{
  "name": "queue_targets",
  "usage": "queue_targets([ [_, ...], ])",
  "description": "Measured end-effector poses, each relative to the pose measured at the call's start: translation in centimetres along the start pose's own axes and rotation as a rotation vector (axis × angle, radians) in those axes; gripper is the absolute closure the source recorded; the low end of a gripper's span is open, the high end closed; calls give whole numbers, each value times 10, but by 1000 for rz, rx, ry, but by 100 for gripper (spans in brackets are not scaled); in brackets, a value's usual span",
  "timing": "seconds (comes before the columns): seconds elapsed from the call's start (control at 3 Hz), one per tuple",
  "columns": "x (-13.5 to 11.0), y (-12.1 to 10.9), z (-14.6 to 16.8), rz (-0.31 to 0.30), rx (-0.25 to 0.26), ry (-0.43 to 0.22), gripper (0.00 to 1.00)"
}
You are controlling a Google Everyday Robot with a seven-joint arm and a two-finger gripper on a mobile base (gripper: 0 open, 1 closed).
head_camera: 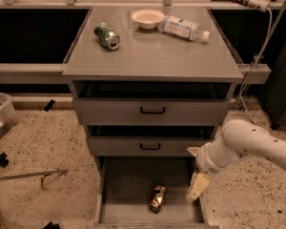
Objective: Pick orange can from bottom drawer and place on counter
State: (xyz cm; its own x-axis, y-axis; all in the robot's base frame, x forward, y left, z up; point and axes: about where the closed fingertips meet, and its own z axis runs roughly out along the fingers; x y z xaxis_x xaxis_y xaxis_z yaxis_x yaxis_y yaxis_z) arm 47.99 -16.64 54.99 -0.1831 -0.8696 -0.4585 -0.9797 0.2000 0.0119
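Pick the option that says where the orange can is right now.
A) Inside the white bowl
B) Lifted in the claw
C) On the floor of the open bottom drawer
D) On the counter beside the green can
C: the orange can lies on the grey floor of the open bottom drawer, while the claw hangs to its right, apart from it, near the drawer's right wall.

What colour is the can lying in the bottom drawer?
The can is shiny orange-gold, camera view; the gripper hangs beside it.
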Motion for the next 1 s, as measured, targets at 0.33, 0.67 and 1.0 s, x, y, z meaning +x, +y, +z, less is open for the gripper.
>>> queue_targets([
  [0.33,8,-13,24,-83,-93,-117,0],
  [0.67,10,-17,29,-156,-101,-133,0],
  [1.0,10,-17,29,-157,-101,-133,0],
])
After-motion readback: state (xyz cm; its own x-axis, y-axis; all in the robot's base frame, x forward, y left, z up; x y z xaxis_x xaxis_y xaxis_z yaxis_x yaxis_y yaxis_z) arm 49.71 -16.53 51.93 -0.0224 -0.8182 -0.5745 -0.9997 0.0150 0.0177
